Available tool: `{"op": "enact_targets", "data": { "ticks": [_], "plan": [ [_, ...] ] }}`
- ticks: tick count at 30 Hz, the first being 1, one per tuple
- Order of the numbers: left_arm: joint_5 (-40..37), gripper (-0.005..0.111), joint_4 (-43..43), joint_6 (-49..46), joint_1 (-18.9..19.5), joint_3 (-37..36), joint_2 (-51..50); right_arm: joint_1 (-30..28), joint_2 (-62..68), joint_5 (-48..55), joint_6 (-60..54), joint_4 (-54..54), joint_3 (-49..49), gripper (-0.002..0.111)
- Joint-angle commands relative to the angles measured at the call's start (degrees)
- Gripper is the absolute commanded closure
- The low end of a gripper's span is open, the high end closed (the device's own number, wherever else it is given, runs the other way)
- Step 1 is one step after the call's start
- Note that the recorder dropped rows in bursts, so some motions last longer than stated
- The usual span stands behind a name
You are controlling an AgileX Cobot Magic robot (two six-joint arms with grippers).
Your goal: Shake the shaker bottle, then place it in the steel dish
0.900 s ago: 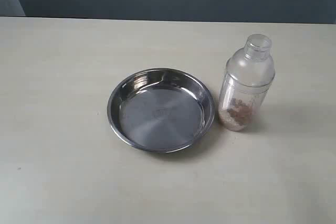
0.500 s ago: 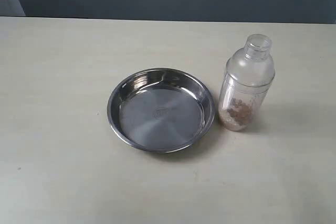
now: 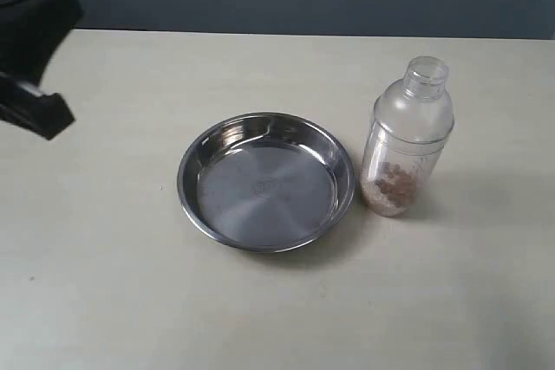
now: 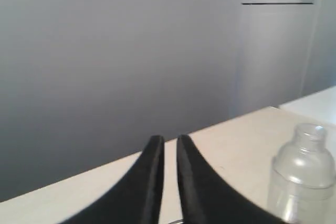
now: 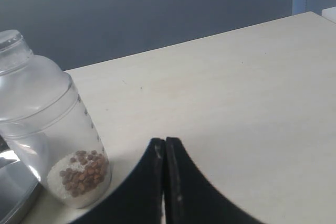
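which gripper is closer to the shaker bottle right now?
Right, likely. The right gripper is some way from the shaker bottle; the left gripper is far off, on the other side of the steel dish.

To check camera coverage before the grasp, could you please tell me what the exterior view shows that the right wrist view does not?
Only the exterior view shows the whole steel dish, empty, and the left arm at the picture's edge. Only the right wrist view shows the right hand, fingers together. Both show the shaker bottle upright on the table, ungrasped, brown granules inside.
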State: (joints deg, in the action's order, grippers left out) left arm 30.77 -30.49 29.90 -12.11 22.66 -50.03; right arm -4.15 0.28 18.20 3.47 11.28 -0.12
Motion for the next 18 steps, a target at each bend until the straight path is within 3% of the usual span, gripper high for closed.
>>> {"op": "enact_targets", "data": {
  "ticks": [1,2,4,9,13,15,17,18],
  "plan": [
    [13.54,0.067,-10.92,8.83,-0.5,4.71,-11.94,0.23,-0.28,-0.54,-0.22,-0.27,0.12,0.109],
    [16.9,0.053,-11.1,8.95,-0.5,5.83,-14.8,0.23,-0.28,-0.54,-0.22,-0.27,0.12,0.109],
    [19.26,0.037,-10.15,9.1,-0.5,7.38,-18.52,0.23,-0.28,-0.54,-0.22,-0.27,0.12,0.109],
    [20.66,0.034,-18.52,8.81,-0.62,11.5,-25.85,0.23,-0.28,-0.54,-0.22,-0.27,0.12,0.109],
    [25.85,0.032,-16.87,8.58,-1.23,13.28,-28.96,0.23,-0.28,-0.54,-0.22,-0.27,0.12,0.109],
    [26.99,0.021,-16.6,9.1,-1.69,14.26,-30.01,0.23,-0.28,-0.54,-0.22,-0.27,0.12,0.109],
    [26.11,0.001,-15.15,9.13,-2.19,15.42,-30.97,0.23,-0.28,-0.54,-0.22,-0.27,0.12,0.109],
    [25.73,0.001,-15.13,8.45,-2.43,16.06,-31.54,0.23,-0.28,-0.54,-0.22,-0.27,0.12,0.109]
  ]
}}
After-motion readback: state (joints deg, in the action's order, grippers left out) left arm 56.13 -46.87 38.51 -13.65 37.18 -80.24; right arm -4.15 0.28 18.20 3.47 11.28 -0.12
